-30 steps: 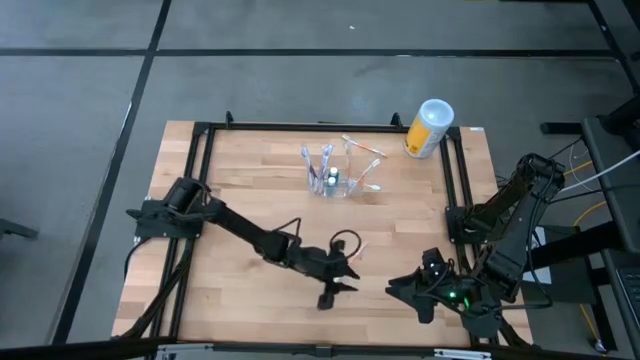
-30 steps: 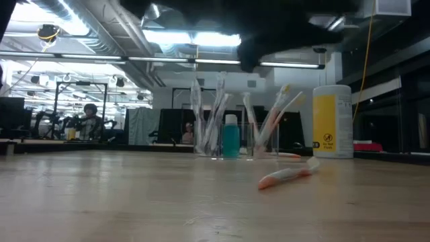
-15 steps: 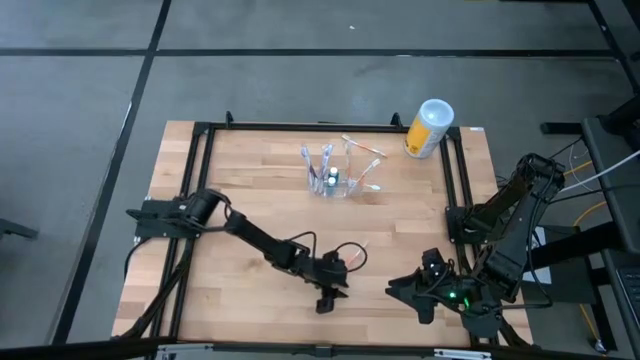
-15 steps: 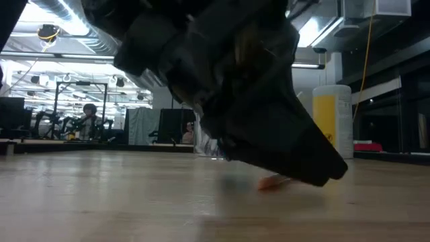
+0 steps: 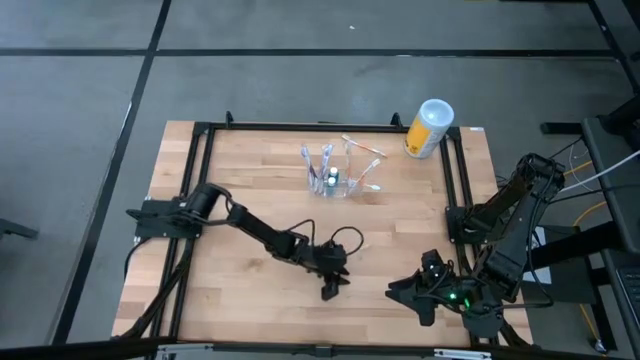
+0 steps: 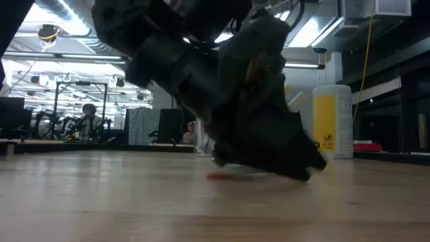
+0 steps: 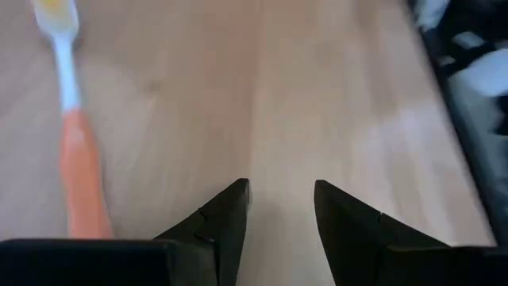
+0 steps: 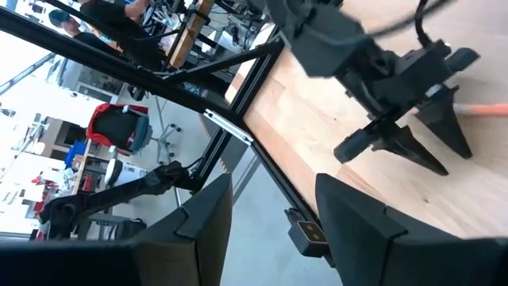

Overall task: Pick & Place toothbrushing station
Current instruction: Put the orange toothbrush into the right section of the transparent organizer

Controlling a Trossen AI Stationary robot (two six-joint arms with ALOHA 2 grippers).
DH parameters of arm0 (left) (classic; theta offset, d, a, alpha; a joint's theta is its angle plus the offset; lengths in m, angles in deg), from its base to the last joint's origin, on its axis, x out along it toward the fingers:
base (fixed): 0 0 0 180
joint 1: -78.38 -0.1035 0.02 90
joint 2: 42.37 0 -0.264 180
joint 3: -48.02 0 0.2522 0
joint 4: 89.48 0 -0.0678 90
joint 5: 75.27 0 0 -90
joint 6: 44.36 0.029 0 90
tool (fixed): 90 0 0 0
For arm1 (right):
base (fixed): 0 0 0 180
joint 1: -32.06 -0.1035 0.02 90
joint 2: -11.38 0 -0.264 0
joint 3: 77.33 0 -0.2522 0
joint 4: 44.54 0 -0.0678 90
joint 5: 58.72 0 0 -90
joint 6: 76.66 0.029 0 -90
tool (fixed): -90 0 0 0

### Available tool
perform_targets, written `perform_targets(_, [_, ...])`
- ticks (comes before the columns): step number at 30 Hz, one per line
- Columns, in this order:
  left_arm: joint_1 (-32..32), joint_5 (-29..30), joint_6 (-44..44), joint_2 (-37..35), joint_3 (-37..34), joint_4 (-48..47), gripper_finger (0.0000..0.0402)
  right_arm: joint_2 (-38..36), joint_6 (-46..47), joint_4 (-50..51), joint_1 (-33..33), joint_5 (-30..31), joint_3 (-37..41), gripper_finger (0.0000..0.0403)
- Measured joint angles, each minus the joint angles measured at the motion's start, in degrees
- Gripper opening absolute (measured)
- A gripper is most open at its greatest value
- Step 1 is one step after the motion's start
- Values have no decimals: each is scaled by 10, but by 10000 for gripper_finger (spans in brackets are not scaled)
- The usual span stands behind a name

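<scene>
The toothbrushing station [image 5: 337, 177], a clear holder with several brushes and a small teal bottle, stands on its base at the table's far middle. In the low view my left arm hides most of it. A loose toothbrush [image 7: 73, 151] with an orange handle lies flat on the table. My left gripper [image 7: 282, 197] is open, low over the table near the front middle [image 5: 330, 290], and the toothbrush lies just outside one finger. My right gripper [image 8: 274, 210] is open and empty at the front right [image 5: 402, 293].
A yellow canister [image 5: 428, 128] with a white lid stands at the far right corner, and it also shows in the low view [image 6: 332, 121]. A black frame [image 5: 300, 127] runs along the table's edges. Bare wood lies between the station and my left gripper.
My left gripper has come down from above to the table top beside the loose toothbrush, and its arm now fills the low view. In that view the toothbrush's orange end shows farther toward the table's left than before.
</scene>
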Motion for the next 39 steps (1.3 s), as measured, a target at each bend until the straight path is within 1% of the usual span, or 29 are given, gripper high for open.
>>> perform_targets(2, [-1, -28, 19, -3, -1, 43, 143, 0, -2, 0, 0, -1, 0, 185])
perform_targets(3, [-1, -24, 26, -12, 1, 55, 143, 0, -2, 0, 0, -1, 0, 185])
perform_targets(6, [5, 35, 60, -55, 7, 54, 143, 0, -4, 0, 0, -1, 0, 185])
perform_targets(7, [5, 58, 77, -68, 6, 39, 143, 0, -8, 0, 0, -1, 0, 185])
perform_targets(9, [1, 93, 120, -82, 5, -1, 143, 0, -15, 0, 0, -1, 0, 185])
perform_targets(10, [-2, 112, 128, -88, 11, -48, 143, 0, -17, 0, 0, -1, 0, 185])
perform_targets(12, [-8, 144, 114, -95, 34, -190, 143, 0, -21, 0, 0, -1, 0, 185])
perform_targets(13, [-11, 146, 106, -95, 43, -252, 143, 0, -23, 0, 0, -1, 0, 185])
perform_targets(14, [-13, 142, 103, -91, 43, -287, 143, 0, -26, 0, 0, 0, 0, 185])
perform_targets(15, [-14, 129, 103, -83, 41, -300, 143, 0, -27, 0, 0, 1, 0, 185])
perform_targets(18, [-11, 103, 110, -77, 37, -290, 143, 0, -30, 1, 3, 3, 0, 185])
perform_targets(26, [0, 98, 71, -59, 38, -264, 143, 0, -30, 1, 3, 6, 0, 185])
perform_targets(32, [0, 130, -51, -79, 44, -240, 143, 0, -27, 1, 5, 7, 0, 185])
perform_targets(34, [8, 129, -54, -81, 45, -203, 143, 0, -25, 1, 7, 7, 0, 185])
perform_targets(37, [24, 98, -38, -82, 47, -127, 143, 0, -29, 1, 12, 4, 0, 184])
perform_targets(39, [29, 93, -62, -80, 48, -132, 143, 0, -30, 2, 15, 0, 0, 184])
